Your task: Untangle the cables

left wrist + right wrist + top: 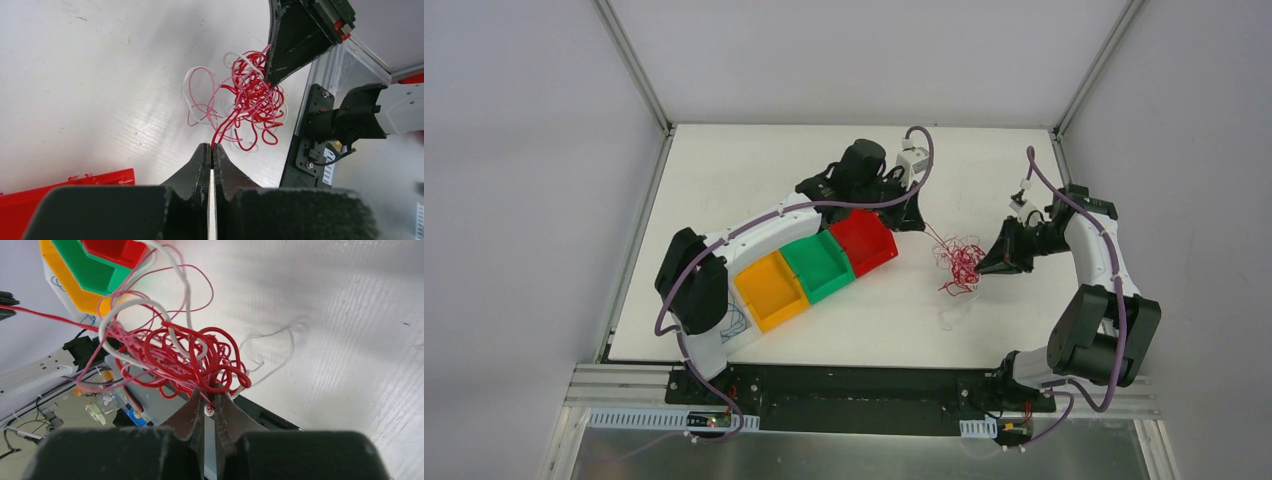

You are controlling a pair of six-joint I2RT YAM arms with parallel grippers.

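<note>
The cables form a tangle of bright red, pink and white strands, held up over the white table between the two grippers. My left gripper is shut on two bright red strands, which run taut from its tips into the tangle. On the other side my right gripper is shut on the knot itself. Red and white loops are pinched between its jaws, and the bundle fans out in front. A loose white loop lies on the table below the tangle.
Red, green and orange bins stand in a diagonal row under the left arm. A thin blue wire lies beside the orange bin. The table's near edge meets a black base rail.
</note>
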